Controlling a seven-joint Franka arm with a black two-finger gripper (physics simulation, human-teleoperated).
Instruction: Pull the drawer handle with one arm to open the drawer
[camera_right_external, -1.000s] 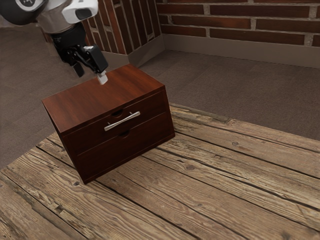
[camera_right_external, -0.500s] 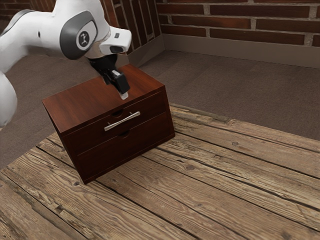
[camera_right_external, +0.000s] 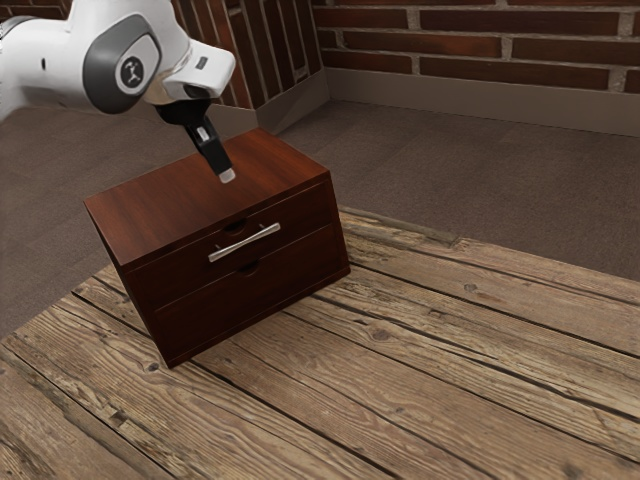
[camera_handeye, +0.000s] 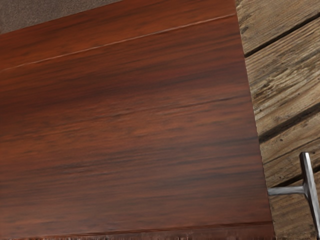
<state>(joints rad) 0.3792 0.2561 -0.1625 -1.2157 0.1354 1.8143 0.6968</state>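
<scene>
A dark red wooden cabinet (camera_right_external: 180, 200) with two drawers stands on the plank table. The upper drawer front (camera_right_external: 295, 212) carries a silver bar handle (camera_right_external: 244, 242) and sits flush with the cabinet, shut. My gripper (camera_right_external: 224, 174) hangs just above the cabinet's top, near its middle, tilted and pointing down. It is open and holds nothing. It is well behind and above the handle, apart from it. In the wrist view the cabinet top (camera_handeye: 130, 125) lies right under my hand, and the handle (camera_handeye: 307, 186) juts out past the front edge.
The lower drawer (camera_right_external: 255, 288) has no bar, only a small notch. Rough wooden table planks (camera_right_external: 450, 350) stretch in front of the cabinet and to the exterior view's right. A brick wall (camera_right_external: 480, 45) and grey carpet lie behind.
My arm swung over the cabinet toward the exterior view's right, then drew back a little and rose. The cabinet and its drawers have not moved.
</scene>
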